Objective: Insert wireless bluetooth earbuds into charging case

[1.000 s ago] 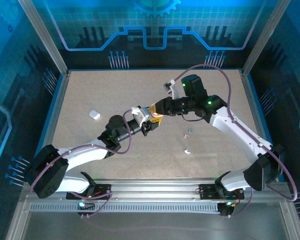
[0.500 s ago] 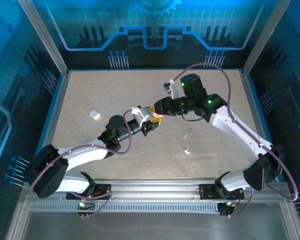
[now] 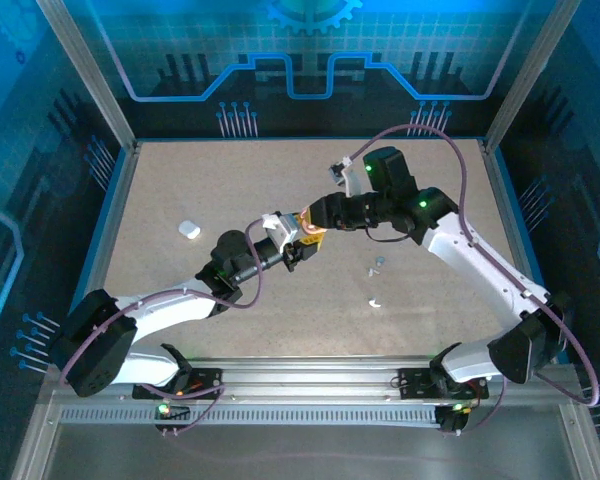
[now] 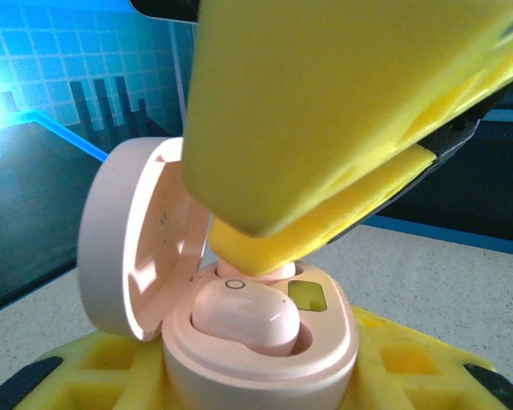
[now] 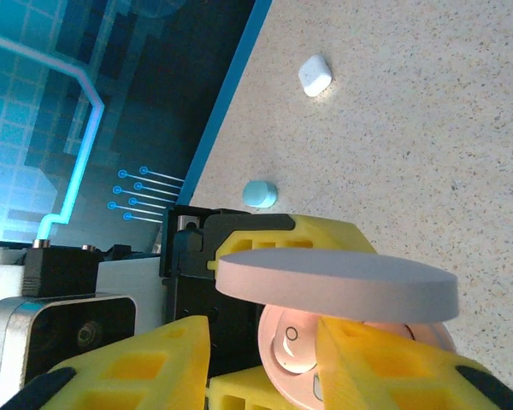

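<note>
The left gripper [image 3: 296, 243] clamps the pink charging case [image 4: 265, 359] near the middle of the worktop [image 3: 180, 180], with its lid [image 4: 128, 239] open. 1 pink earbud [image 4: 246, 314] sits in its well. A 2nd [image 4: 269, 272] seems half hidden under the right gripper [image 5: 263, 359], whose jaws stand narrowly parted over it. Likely risks: a pad drags that earbud out on withdrawal, a finger knocks the lid shut, or the case twists in its hold.

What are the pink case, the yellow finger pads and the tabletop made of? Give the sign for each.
Pink case: likely moulded plastic with a smooth satin finish, going by its soft highlights.
Yellow finger pads: matte, probably printed plastic or rubber; they show waffle-grid recesses and no glare.
Tabletop: speckled beige, either laminate or stone-look composite; I can't tell which.
</note>
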Available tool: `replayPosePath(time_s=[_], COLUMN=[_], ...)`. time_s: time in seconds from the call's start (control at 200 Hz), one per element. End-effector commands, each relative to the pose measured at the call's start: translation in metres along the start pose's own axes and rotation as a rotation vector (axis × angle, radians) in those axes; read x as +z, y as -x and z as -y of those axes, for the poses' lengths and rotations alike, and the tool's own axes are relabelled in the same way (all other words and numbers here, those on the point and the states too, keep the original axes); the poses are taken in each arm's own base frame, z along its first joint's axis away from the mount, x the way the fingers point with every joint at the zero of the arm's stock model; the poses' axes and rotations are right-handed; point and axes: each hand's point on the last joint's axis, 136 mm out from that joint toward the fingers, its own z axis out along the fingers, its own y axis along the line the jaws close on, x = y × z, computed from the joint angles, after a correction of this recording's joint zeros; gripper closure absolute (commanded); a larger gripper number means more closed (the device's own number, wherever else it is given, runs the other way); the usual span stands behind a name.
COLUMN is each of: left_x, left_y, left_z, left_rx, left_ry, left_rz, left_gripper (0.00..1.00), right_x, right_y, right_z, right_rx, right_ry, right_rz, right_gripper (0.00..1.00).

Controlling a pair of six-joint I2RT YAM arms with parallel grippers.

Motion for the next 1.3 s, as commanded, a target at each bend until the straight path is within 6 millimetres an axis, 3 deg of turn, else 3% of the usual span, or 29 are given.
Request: replayPosePath(time_s=[0.0,0.2,0.41,0.69,0.855,1.121,1.296], left_x=[0.002,0.000,-0.003,-0.003,-0.003,-0.002,-0.001], left_y=[0.025,0.024,0.024,0.031,0.034,0.039,0.046], left_z=[0.002,0.002,0.006,0.013,0.017,0.014,0.012], left_rx=[0.015,0.018,0.023,0.033,0.034,0.034,0.034], left_ry=[-0.004,-0.005,-0.022,-0.053,-0.069,-0.055,-0.045], left_rz=[0.085,0.080,0.071,0.065,0.062,0.076,0.093], left_gripper=[0.61,0.61,0.61,0.61,0.61,0.61,0.61], right_x=[-0.015,-0.037,-0.061,-0.039,-0.024,-0.013,-0.013], right_y=[0.004,0.012,0.033,0.046,0.048,0.032,0.022], right_z=[-0.014,-0.028,0.006,0.025,0.021,0.027,0.020], right_rx=[-0.041,-0.134,-0.030,0.118,0.150,0.159,0.140], right_ry=[0.009,0.026,-0.087,-0.061,-0.002,0.008,0.061], right_rz=[0.039,0.140,0.260,0.166,0.098,0.002,-0.028], right_gripper=[0.61,0.58,0.53,0.50,0.47,0.48,0.49])
